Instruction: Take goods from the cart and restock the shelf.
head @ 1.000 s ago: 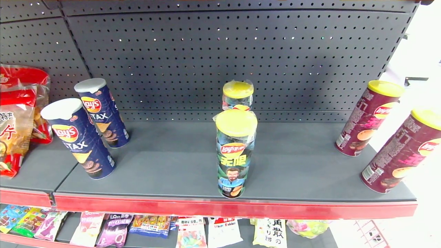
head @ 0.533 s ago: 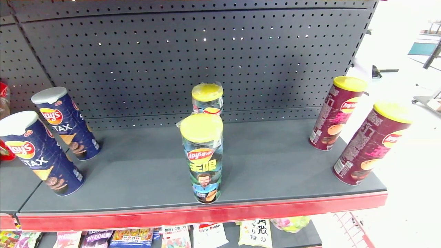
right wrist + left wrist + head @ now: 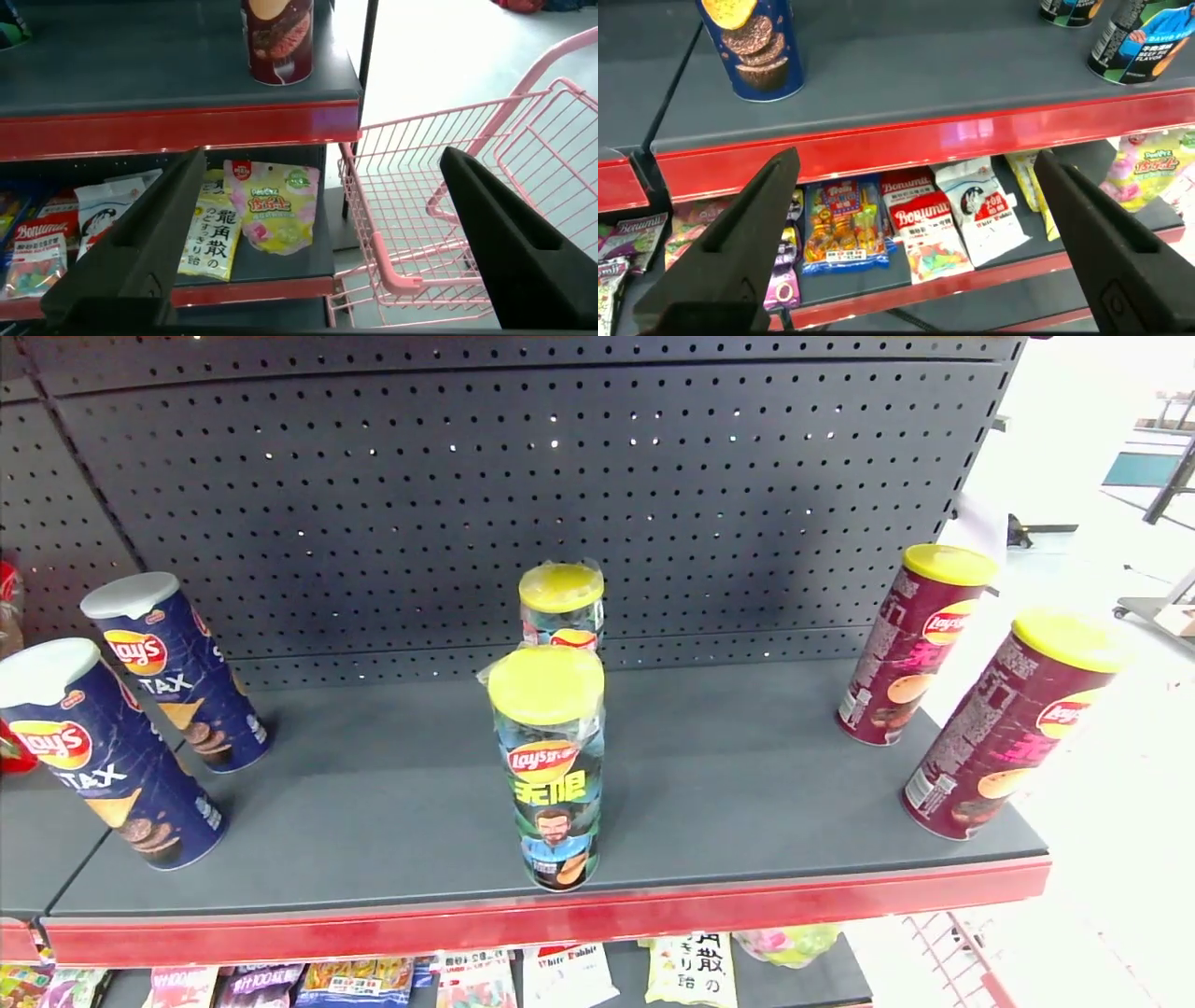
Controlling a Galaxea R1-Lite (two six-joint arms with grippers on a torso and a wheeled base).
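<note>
My left gripper (image 3: 915,159), right gripper (image 3: 322,154) agape, empty; maroon cardboard chip tube (image 3: 277,42) ahead of right looks light, slick; I'd grip mid-body

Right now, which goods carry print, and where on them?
Blue cans: logo and word on the side, legible.
Green cans: logo and characters on the side, legible.
Maroon cans: logo legible, characters blurred.
Packets below: labels mostly too small.
No print quoted here.

Cans (image 3: 549,775) stand on shelf (image 3: 392,803); cart (image 3: 448,116) right of it.
</note>
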